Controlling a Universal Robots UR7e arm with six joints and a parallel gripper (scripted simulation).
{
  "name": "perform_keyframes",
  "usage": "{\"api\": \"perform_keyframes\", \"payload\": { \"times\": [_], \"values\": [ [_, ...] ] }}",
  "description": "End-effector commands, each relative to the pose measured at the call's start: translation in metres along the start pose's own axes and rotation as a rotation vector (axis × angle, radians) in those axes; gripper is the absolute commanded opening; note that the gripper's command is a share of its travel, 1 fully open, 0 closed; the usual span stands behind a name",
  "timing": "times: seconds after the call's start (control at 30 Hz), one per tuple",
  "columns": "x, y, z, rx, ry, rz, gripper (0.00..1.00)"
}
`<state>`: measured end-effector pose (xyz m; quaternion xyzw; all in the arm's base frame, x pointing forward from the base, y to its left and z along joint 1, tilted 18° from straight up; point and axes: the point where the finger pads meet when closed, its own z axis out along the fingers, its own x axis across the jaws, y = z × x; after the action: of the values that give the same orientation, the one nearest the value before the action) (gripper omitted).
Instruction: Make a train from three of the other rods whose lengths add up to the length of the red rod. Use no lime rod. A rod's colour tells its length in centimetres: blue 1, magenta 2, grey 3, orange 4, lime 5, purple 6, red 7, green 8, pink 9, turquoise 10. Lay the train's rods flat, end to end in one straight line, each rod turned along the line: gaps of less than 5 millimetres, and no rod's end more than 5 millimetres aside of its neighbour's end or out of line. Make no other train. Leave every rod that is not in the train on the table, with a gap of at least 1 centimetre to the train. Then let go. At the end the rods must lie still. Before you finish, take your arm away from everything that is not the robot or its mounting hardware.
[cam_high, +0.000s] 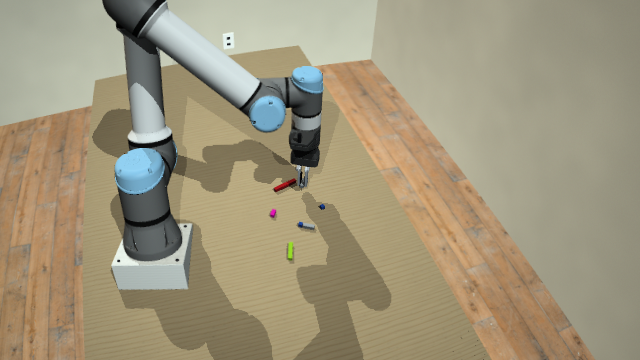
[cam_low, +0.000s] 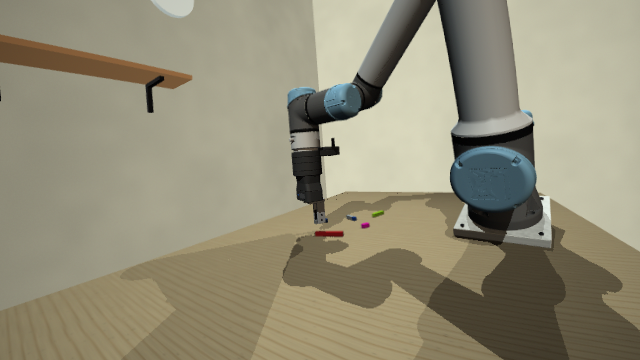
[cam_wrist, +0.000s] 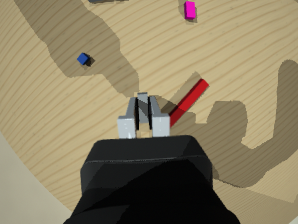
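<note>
My gripper (cam_high: 302, 184) (cam_low: 319, 218) (cam_wrist: 143, 106) is low over the table, just beside the far end of the red rod (cam_high: 284, 185) (cam_low: 329, 233) (cam_wrist: 188, 103). It is shut on a short grey rod, mostly hidden between the fingers. A blue rod (cam_high: 300, 224) lies end to end with another grey rod (cam_high: 309, 227). A lone blue rod (cam_high: 322, 206) (cam_wrist: 84, 59) lies to the right of them. A magenta rod (cam_high: 273, 213) (cam_low: 365, 225) (cam_wrist: 190, 10) lies apart.
A lime rod (cam_high: 290, 250) (cam_low: 377, 213) lies nearer the front of the table. The arm's base (cam_high: 150, 270) (cam_low: 505, 235) stands at the table's left side. A wall shelf (cam_low: 95, 65) hangs beyond the table.
</note>
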<state>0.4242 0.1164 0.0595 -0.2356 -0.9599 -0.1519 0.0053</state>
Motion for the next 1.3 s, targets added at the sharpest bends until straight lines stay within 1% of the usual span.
{"api": "perform_keyframes", "payload": {
  "times": [0.0, 0.2, 0.3, 0.37, 0.5, 0.9, 1.27],
  "values": [
    [-0.002, 0.001, -0.026, -0.002, -0.005, -0.002, 0.24],
    [-0.002, 0.001, -0.062, -0.002, -0.005, -0.002, 0.24],
    [-0.002, 0.001, -0.073, -0.001, -0.005, -0.002, 0.24],
    [-0.002, 0.001, -0.078, -0.001, -0.005, -0.002, 0.24],
    [-0.002, 0.001, -0.08, -0.001, -0.005, -0.002, 0.24],
    [-0.001, 0.0, -0.078, 0.0, 0.0, -0.004, 0.24],
    [-0.004, -0.005, -0.077, 0.001, 0.002, -0.048, 0.24]
  ]
}}
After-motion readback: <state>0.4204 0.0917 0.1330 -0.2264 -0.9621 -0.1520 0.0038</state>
